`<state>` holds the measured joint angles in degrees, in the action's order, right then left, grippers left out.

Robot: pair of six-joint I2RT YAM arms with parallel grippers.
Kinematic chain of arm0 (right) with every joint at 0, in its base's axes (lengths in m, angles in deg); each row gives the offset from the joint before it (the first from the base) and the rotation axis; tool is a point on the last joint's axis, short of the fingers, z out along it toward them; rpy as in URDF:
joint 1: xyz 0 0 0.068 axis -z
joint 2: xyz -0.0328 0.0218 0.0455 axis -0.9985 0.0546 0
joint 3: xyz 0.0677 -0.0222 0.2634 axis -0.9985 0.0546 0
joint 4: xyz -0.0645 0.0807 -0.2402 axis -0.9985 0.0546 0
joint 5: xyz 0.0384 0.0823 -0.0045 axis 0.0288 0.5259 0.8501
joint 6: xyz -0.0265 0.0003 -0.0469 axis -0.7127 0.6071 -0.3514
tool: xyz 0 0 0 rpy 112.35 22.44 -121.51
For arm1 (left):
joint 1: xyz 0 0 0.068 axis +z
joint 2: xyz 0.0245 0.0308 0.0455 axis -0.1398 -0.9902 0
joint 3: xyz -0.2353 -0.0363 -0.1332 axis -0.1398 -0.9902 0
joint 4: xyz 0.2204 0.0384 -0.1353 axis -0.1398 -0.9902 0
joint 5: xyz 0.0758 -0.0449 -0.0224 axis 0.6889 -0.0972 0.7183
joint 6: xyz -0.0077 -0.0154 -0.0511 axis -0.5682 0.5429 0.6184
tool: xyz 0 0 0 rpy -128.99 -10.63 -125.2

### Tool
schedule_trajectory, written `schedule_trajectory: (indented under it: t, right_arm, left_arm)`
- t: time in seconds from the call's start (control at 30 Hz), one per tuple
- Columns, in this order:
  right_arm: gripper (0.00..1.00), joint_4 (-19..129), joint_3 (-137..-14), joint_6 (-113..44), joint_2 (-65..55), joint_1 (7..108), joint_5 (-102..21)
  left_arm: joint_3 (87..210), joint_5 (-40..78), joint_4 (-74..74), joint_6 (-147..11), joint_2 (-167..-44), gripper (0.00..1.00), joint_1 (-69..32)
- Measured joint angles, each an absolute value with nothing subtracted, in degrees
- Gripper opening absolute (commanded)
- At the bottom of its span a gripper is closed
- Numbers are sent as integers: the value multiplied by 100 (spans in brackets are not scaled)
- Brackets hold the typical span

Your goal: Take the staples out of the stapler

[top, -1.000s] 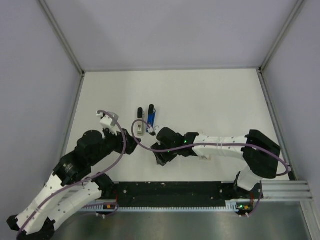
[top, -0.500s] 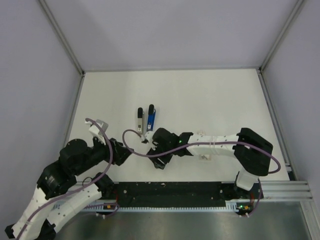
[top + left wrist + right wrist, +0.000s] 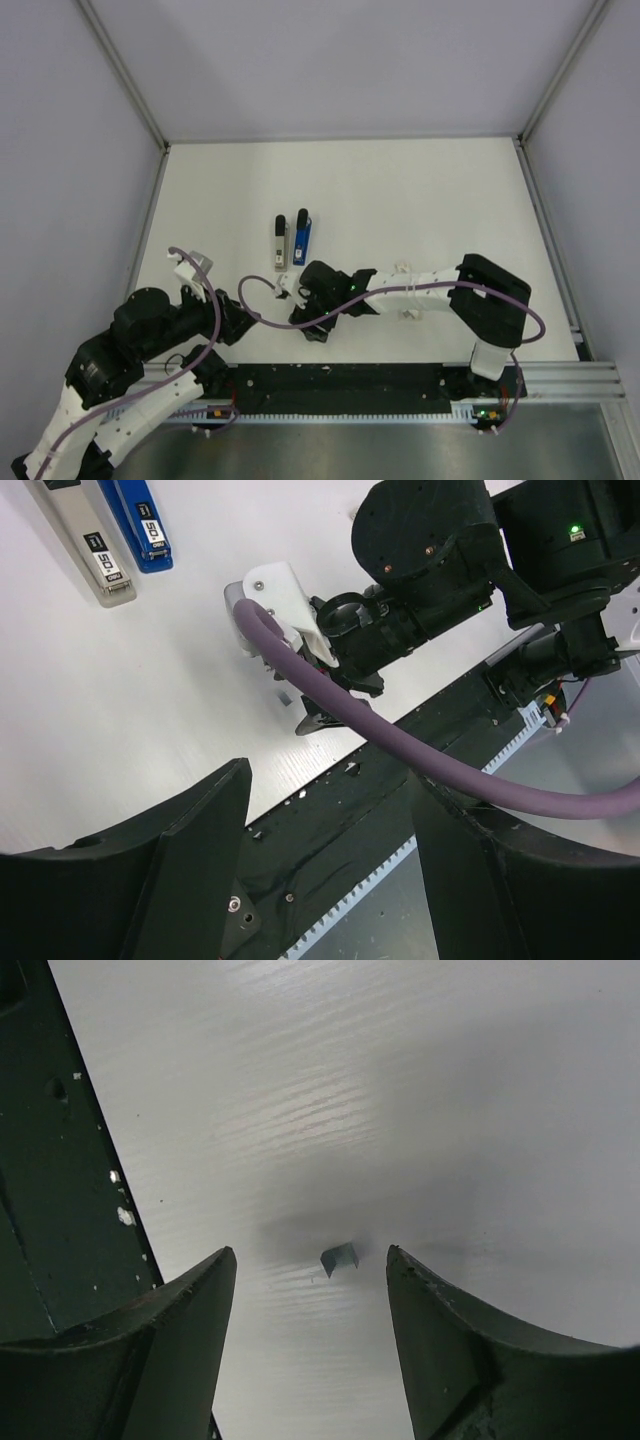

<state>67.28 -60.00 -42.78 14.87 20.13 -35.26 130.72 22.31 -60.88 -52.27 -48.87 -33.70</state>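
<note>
Your stapler (image 3: 302,233) lies flat on the white table (image 3: 420,200). Its black end points away from the arm bases. A grey stapler (image 3: 280,243) lies just beside it, on its left side.

Your right gripper (image 3: 305,328) is nearer the bases than the stapler, and apart from it. It sits close to the black rail (image 3: 340,380) at the table's near edge. In the right wrist view its jaws stand wide apart and point down at the table. A tiny bent staple (image 3: 340,1257) lies on the table between those two fingers, and neither finger touches it.

Your left gripper (image 3: 240,318) is off to the left of the right one, well away from the stapler. In the left wrist view its jaws are spread wide too, with only the table and the rail between them. That view shows the stapler in the top left corner, far from the black fingers (image 3: 190,850).
</note>
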Motion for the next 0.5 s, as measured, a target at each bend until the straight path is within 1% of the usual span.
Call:
schedule_trajectory:
  t: [0.33,0.5]
  right_arm:
    - [58,6700,-5996,-4479,1590,1974,-3801]
    - [55,6711,-5996,-4571,1592,1930,-3993]
  left_arm:
    - [13072,2234,-6191,-5205,-4878,70,-3370]
    - [13072,2231,-6191,-5205,-4878,70,-3370]
